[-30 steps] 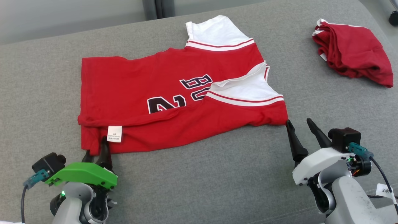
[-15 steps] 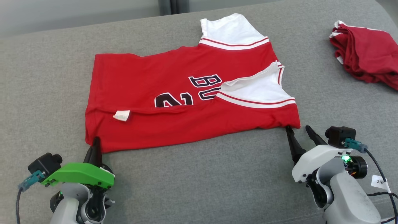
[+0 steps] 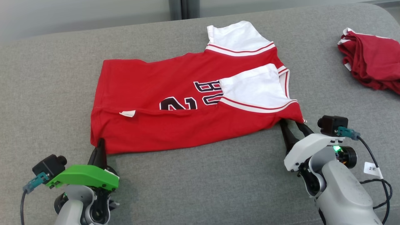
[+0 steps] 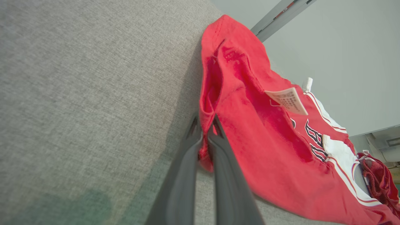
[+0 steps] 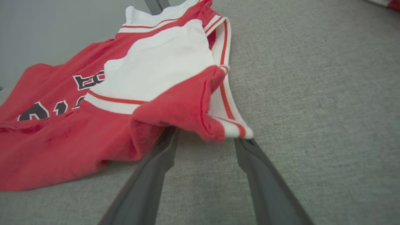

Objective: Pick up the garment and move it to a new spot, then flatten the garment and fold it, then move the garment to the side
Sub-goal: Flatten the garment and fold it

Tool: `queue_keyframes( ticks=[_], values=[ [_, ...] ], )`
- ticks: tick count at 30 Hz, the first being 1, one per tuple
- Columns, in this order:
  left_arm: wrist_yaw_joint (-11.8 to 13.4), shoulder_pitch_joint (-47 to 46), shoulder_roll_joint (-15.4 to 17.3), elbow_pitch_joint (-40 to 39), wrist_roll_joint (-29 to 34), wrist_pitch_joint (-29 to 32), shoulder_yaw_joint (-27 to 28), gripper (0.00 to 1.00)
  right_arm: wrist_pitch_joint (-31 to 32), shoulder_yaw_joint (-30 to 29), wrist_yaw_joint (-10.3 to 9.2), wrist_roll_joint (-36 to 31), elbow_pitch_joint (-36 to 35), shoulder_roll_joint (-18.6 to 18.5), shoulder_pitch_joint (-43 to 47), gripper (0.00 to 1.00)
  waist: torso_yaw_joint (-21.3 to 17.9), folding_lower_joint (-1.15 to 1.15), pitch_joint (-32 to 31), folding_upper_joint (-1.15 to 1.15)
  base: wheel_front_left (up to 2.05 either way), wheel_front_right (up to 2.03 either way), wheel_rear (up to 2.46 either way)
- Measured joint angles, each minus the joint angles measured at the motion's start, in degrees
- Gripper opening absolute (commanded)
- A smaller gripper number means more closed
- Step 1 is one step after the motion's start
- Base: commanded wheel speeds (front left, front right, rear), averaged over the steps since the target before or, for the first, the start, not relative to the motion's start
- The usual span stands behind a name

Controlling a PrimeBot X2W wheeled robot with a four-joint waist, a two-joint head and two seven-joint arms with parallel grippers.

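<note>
Your left end effector (image 3: 99,146) pinches the 7 o'clock hem corner of the red jersey (image 3: 187,90) on the grey surface (image 3: 200,181); right end effector (image 3: 292,124), at 4 o'clock, gapes. Lifting now could drop that shoulder.

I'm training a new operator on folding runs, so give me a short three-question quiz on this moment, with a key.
1. True or false: the left gripper is shut on the near hem corner of the red jersey.
2. Multiple choice: the right gripper has its fingers: A) pinched shut on a sleeve, B) spread apart with their tips under the jersey's shoulder corner, C) raised well above the cloth.
3. Short answer: what lies on the grey cushion at the far right of the head view?

Key: 1 true; 2 B; 3 a second red garment in a heap, apart from the jersey.
</note>
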Motion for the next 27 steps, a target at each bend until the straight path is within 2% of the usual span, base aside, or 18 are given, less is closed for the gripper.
queue_keyframes(
  ticks=[7, 12, 20, 27],
  values=[
    [0.0, 0.3, -0.1, -0.1, 0.0, -0.3, -0.3, 0.0, -3.5, 0.5, 0.0, 0.6, 0.5, 0.0, -0.9, 0.0, -0.3, 0.0, -0.8, 0.0, 0.0, 0.0, 0.0],
    [-0.3, 1.7, -0.2, -1.9, 0.0, -1.1, -0.6, 0.0, -4.9, -0.5, 0.0, -0.1, -2.2, 0.0, 0.5, 0.0, -0.7, 0.0, -1.2, 0.0, 0.0, 0.0, 0.0],
    [-0.6, 8.5, 0.2, -9.2, 0.0, -1.0, -1.2, 0.0, -3.8, -5.0, 0.0, -2.4, -15.1, 0.0, 10.5, 0.0, -1.6, 0.0, -2.2, 0.0, 0.0, 0.0, 0.0],
    [1.3, 13.7, 0.4, -13.3, -0.2, 0.0, -1.6, 0.0, 1.0, -7.5, 0.0, -4.6, -25.4, 0.0, 19.5, 0.0, -1.8, 0.0, -2.5, 0.0, 0.0, 0.0, 0.0]
  ],
)
